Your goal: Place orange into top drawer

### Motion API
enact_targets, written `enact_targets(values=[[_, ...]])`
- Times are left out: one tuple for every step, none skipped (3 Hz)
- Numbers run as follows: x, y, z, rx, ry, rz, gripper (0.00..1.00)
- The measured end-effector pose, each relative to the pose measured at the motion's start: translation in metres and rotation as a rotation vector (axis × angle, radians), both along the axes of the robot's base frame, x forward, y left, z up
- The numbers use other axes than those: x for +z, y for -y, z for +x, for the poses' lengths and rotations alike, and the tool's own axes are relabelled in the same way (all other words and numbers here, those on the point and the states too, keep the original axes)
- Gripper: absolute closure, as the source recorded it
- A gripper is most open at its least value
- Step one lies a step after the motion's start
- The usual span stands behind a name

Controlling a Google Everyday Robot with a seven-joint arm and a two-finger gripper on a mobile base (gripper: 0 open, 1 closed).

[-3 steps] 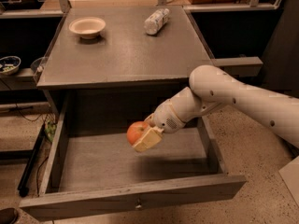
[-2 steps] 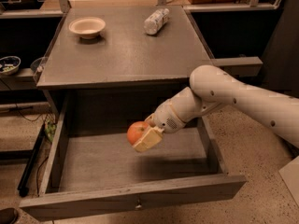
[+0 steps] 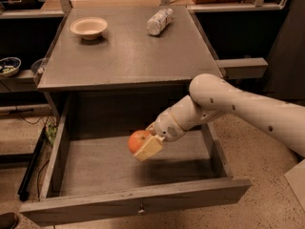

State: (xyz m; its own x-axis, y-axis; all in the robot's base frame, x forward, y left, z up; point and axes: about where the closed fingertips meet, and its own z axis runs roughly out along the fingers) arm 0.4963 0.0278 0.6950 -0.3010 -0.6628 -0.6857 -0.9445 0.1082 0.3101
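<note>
Hardly anything has shifted since the earlier frame: the arm (image 3: pixel 238 104) and its load sit at most a touch lower over the open drawer, and everything on the table is where it was. The gripper (image 3: pixel 144 146) hangs inside the drawer (image 3: pixel 143 194), above its floor and a little right of centre, clamped on the orange (image 3: pixel 136 139). One cream finger (image 3: pixel 149 149) presses the fruit's right side, and the other is hidden behind it. The orange is in the air, clear of the drawer floor, with a shadow below it and to the right. The drawer is pulled fully out from under the table (image 3: pixel 128 56), its front panel nearest the camera with a small knob (image 3: pixel 141 207) at centre. The arm reaches in from the right, its elbow level with the table's front edge. On the tabletop, a cream bowl (image 3: pixel 88 26) stands at the back left and a bottle (image 3: pixel 159 21) lies on its side at the back, right of centre, well apart from the bowl. At the far left, a second bowl (image 3: pixel 8 65) rests on a lower shelf.
</note>
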Motion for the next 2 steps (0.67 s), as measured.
enact_targets(values=[[-0.0272, -0.0067, -0.005, -0.007, -0.041, -0.005, 1.0], [-0.0292, -0.0073, -0.005, -0.01, -0.044, -0.005, 1.0]])
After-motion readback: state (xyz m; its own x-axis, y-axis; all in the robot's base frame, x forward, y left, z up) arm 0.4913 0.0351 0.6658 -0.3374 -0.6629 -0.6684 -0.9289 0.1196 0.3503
